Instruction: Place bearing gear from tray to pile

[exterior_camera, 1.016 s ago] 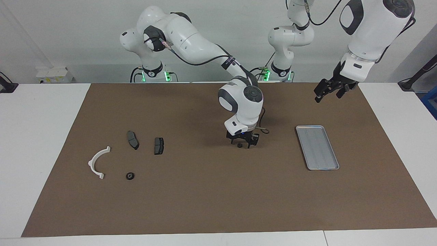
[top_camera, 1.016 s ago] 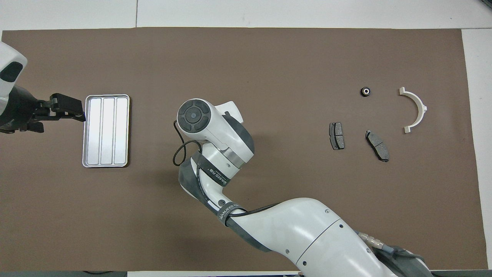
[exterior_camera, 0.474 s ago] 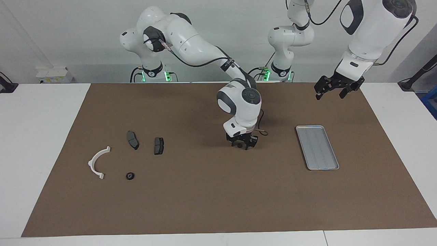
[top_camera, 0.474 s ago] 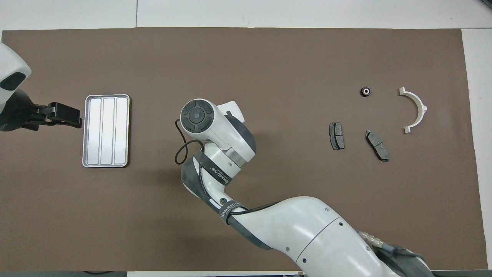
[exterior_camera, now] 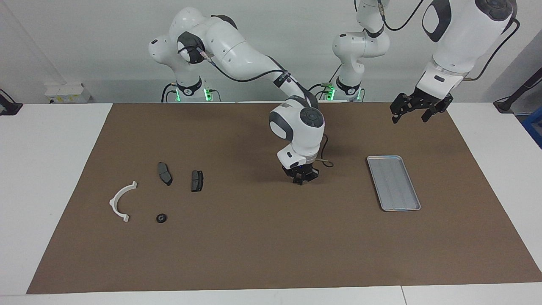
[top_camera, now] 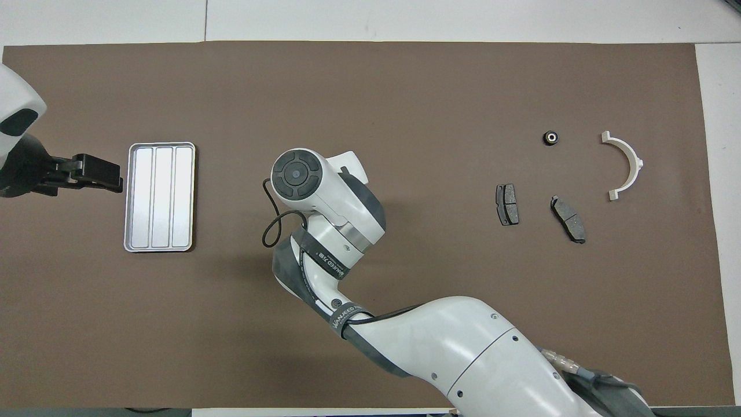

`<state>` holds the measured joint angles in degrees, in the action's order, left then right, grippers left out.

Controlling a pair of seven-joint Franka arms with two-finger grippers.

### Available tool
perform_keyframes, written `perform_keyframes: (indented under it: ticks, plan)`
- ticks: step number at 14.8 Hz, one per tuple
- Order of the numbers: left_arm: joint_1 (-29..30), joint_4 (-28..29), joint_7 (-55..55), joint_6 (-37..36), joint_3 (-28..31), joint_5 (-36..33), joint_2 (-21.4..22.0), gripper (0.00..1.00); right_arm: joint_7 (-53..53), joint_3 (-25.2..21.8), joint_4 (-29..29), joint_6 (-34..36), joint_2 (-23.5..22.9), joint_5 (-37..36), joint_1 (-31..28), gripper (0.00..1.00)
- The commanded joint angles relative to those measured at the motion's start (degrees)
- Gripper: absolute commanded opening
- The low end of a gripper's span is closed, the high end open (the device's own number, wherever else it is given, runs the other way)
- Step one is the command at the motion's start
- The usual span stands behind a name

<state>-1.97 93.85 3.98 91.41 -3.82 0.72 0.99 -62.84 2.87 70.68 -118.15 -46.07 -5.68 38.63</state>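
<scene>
Right hand [exterior_camera: 301, 181] clenched low on the mat [exterior_camera: 254, 254], between tray [exterior_camera: 394, 183] and pile [exterior_camera: 161, 186].
Whether a part is gripped cannot be told; the left hand [exterior_camera: 413, 112] is held released, raised near the tray.

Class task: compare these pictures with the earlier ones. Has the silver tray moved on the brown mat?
No. The tray lies where it was, beside the mat's edge toward the left arm's end.

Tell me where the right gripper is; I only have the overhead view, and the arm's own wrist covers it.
Observer: In the facing view the right gripper is down at the brown mat, between the tray and the pile, fingertips shut.
Operator: And the left gripper, is it down at the mat by the tray's end?
Observer: No. The left gripper hangs open, well above the mat.
</scene>
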Motion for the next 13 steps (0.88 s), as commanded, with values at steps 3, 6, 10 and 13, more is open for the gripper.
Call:
perform_keyframes:
  ticks: [3, 6, 10, 13]
  plan:
    - [-0.3, 0.5, -0.6, -1.0, 0.0, -1.0, 1.1, 1.00, 2.4, 0.6, -0.2, 5.4, 1.1, -0.8, -2.7, 0.00]
    - [-0.3, 0.5, -0.6, -1.0, 0.1, -1.0, 1.2, 1.00, 16.9, 1.8, -6.3, 16.2, 3.9, 0.1, -10.8, 0.00]
    - [-0.3, 0.5, -0.6, -1.0, 0.1, -1.0, 1.1, 1.00, 40.5, 2.3, -6.9, 20.0, 7.5, 0.2, -22.9, 0.00]
    - [-0.3, 0.5, -0.6, -1.0, 0.1, -1.0, 1.1, 1.00, 51.3, 2.3, -0.8, 13.5, 8.0, 0.3, -29.4, 0.00]
